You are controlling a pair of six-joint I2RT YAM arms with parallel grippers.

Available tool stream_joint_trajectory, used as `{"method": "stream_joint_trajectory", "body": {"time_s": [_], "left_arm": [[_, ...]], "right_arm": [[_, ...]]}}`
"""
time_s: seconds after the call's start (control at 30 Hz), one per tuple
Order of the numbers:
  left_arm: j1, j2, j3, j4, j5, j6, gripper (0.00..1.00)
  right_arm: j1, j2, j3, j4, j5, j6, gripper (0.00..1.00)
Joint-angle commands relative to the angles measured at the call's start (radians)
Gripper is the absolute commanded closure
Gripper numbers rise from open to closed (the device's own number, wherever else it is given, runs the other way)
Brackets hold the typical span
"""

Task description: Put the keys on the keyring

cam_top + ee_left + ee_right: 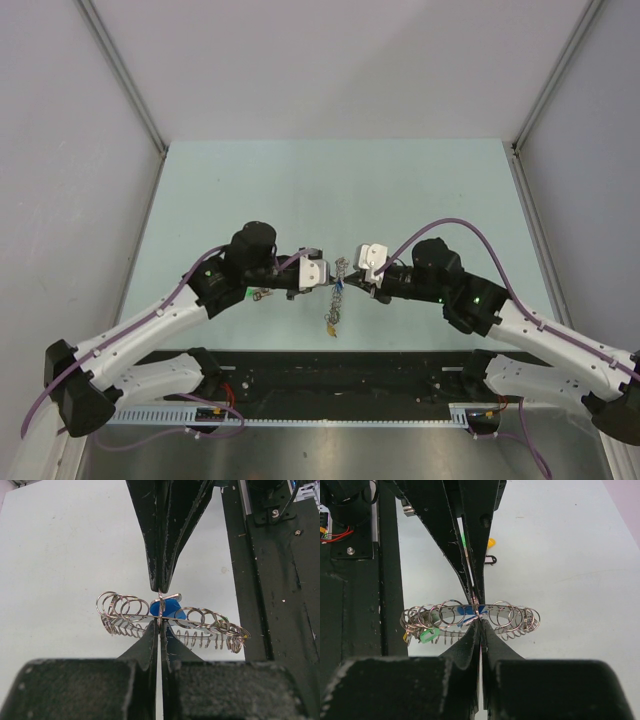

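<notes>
The left arm (150, 322) and right arm (540, 330) meet nose to nose over the middle of a pale green table (330, 190). Held between them is the keyring (131, 609) — a silvery loop fringed with small wire rings. It has a blue tag (169, 608) near its middle and a green tag (426, 635) toward the end nearest the robot.

The left fingers (150, 642) are closed on the loop from one side. The right fingers (469, 641) are closed on it from the opposite side, and the two sets of tips almost meet. Whether each pinches the main band or one of the small rings is too fine to tell.

The keyring's long axis runs across both pairs of fingers, from the near side of the table toward the far side. Each wrist camera therefore sees it nearly edge-on, spread left and right of the tips.

The keys (262, 294) not yet threaded lie on the table just below the left wrist in the overhead view. From the right wrist a yellow tag (491, 542) shows there, partly hidden. That puts them on the left arm's side, apart from the keyring.

Both pairs of fingers are occupied, so one would probably have to let go to fetch a key — and the left has the shorter reach.
</notes>
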Motion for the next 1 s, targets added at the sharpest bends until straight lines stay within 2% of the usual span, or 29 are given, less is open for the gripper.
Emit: {"method": "stream_joint_trajectory", "body": {"time_s": [0.0, 0.97], "left_arm": [[-0.004, 0.003, 0.03, 0.03, 0.02, 0.001, 1.0], [-0.006, 0.051, 0.073, -0.018, -0.017, -0.027, 1.0]], "right_arm": [[0.016, 0.006, 0.023, 0.04, 0.003, -0.01, 1.0], [0.088, 0.054, 0.088, 0.025, 0.078, -0.056, 1.0]]}}
